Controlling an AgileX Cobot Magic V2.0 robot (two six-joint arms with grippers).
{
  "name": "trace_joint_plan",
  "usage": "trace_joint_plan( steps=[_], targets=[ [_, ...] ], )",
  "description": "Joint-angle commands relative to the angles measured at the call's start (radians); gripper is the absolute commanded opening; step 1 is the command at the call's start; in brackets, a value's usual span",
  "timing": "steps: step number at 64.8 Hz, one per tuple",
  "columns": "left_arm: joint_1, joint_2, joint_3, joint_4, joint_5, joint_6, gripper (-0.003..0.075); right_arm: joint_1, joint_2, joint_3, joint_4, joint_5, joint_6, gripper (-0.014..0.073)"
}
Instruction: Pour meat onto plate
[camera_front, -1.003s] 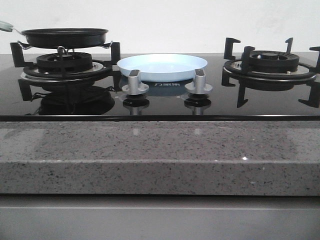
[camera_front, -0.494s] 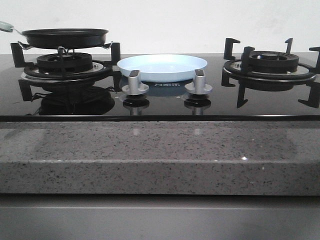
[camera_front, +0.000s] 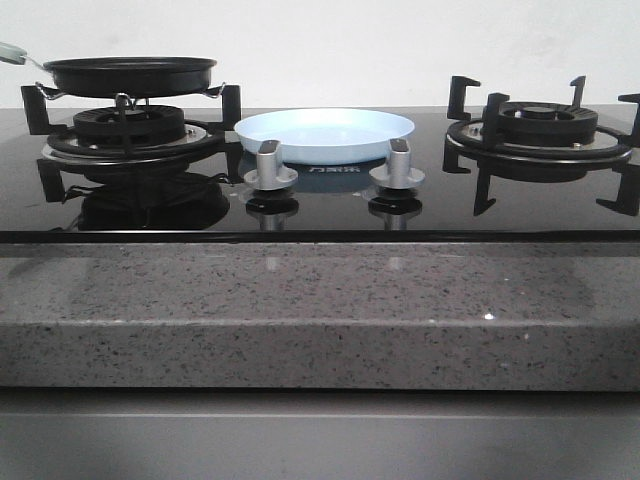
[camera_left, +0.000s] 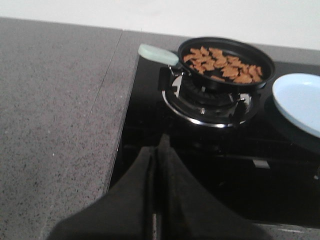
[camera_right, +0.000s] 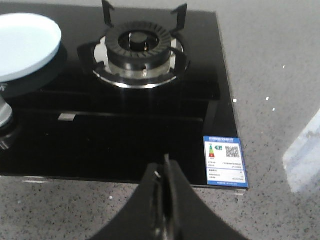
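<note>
A black frying pan (camera_front: 130, 72) with a pale green handle (camera_left: 157, 53) rests on the left burner. Orange-brown meat slices (camera_left: 222, 65) lie spread across its bottom. The pale blue plate (camera_front: 324, 132) sits on the black glass hob between the two burners, behind the knobs; its edge also shows in the left wrist view (camera_left: 300, 100) and the right wrist view (camera_right: 25, 45). My left gripper (camera_left: 159, 150) is shut and holds nothing, hovering over the hob's front left edge, short of the pan. My right gripper (camera_right: 165, 167) is shut and empty above the hob's front edge. Neither arm appears in the front view.
Two silver knobs (camera_front: 270, 165) (camera_front: 398, 165) stand in front of the plate. The right burner (camera_front: 540, 125) with black pan supports is bare. A blue-and-white energy label (camera_right: 225, 161) is stuck at the hob's front right corner. Speckled grey stone counter (camera_front: 320, 310) surrounds the hob.
</note>
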Motion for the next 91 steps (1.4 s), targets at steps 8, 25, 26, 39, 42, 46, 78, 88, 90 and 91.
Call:
trace_joint_plan(
  steps=[8,25,26,39,42,46,78,88,90,91],
  targets=[
    [0.0,0.065,-0.035,0.024,-0.066,-0.002,0.0038,-0.004,0.042,-0.021,-0.003,-0.041,-0.006,-0.0081],
    [0.0,0.091,-0.035,0.033,-0.046,0.026,0.0542,-0.001,0.051,-0.021,0.014,-0.033,-0.006,0.0429],
    [0.0,0.091,-0.035,0.033,-0.044,0.026,0.0544,0.0,0.051,-0.021,0.02,-0.031,-0.006,0.0442],
    [-0.032,0.091,-0.035,0.03,-0.042,0.026,0.0501,0.041,0.118,-0.076,0.114,0.044,-0.045,0.0455],
    [-0.058,0.091,-0.035,0.03,-0.04,0.032,0.0484,0.061,0.15,-0.1,0.136,0.063,-0.064,0.0455],
    [-0.103,0.091,-0.035,0.031,-0.036,0.051,0.0468,0.09,0.197,-0.139,0.17,0.08,-0.087,0.0455],
    [-0.182,0.091,-0.035,0.031,-0.031,0.053,0.0436,0.243,0.744,-0.562,0.219,0.108,-0.123,0.0455],
    [-0.182,0.091,-0.035,0.031,-0.02,0.053,0.0436,0.243,0.895,-0.708,0.219,0.143,-0.123,0.0354],
    [-0.182,0.091,-0.035,0.031,-0.02,0.053,0.0436,0.243,0.926,-0.739,0.219,0.147,-0.123,0.033],
    [-0.182,0.091,-0.035,0.031,-0.019,0.053,0.0436,0.243,0.938,-0.752,0.219,0.148,-0.123,0.032]
  ],
)
